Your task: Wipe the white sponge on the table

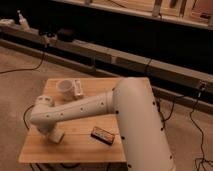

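1. Gripper [56,135]: down at the left front part of the table [75,150], under the arm's wrist; whether it is clenched or released cannot be told.
2. White sponge: not distinguishable (a pale shape beneath the wrist could be gripper or sponge).
3. Dark packet [104,134]: flat on the table, right of the gripper, apart from it.
4. Pale cup [65,88]: rear left, white tube [78,88] just beside it.
5. Arm [125,115]: hides the table's right side.

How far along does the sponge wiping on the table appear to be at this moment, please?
Done: the arm has reached the table's front-left part. In hand: the gripper points down onto a pale block there, probably the white sponge, mostly hidden beneath it. Left: no wiped trace shows; the dark packet and the cup stand apart.
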Robot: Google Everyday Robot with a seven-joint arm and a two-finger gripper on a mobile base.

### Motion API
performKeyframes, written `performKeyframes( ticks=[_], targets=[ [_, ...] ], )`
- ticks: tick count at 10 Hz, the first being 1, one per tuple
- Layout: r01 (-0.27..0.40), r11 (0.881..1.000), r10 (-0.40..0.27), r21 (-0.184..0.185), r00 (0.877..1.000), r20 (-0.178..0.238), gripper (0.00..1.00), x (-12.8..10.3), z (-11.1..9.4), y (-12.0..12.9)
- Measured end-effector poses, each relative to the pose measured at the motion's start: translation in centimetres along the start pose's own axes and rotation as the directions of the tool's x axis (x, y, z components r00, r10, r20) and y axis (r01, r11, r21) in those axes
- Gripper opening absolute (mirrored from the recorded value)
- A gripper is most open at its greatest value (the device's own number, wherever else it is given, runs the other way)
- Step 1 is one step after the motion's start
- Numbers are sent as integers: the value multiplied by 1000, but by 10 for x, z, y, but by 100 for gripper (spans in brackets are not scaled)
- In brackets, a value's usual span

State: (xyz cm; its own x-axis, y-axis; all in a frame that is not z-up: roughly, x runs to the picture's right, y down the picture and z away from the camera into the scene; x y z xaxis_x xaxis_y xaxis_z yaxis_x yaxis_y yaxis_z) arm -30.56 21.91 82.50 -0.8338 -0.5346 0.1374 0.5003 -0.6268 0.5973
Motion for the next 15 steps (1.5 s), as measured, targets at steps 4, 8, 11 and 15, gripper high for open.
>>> performKeyframes(
  ticks=[4,8,11,15],
  targets=[
    [-200,978,205,-65,975,80,31,-85,-18,86],
    [-167,985,170,-32,972,163,31,-139,-39,28],
    [-27,998,19,58,992,128,31,-101,-40,-51],
    [116,990,-118,81,993,19,31,-5,-19,-79]
  ],
)
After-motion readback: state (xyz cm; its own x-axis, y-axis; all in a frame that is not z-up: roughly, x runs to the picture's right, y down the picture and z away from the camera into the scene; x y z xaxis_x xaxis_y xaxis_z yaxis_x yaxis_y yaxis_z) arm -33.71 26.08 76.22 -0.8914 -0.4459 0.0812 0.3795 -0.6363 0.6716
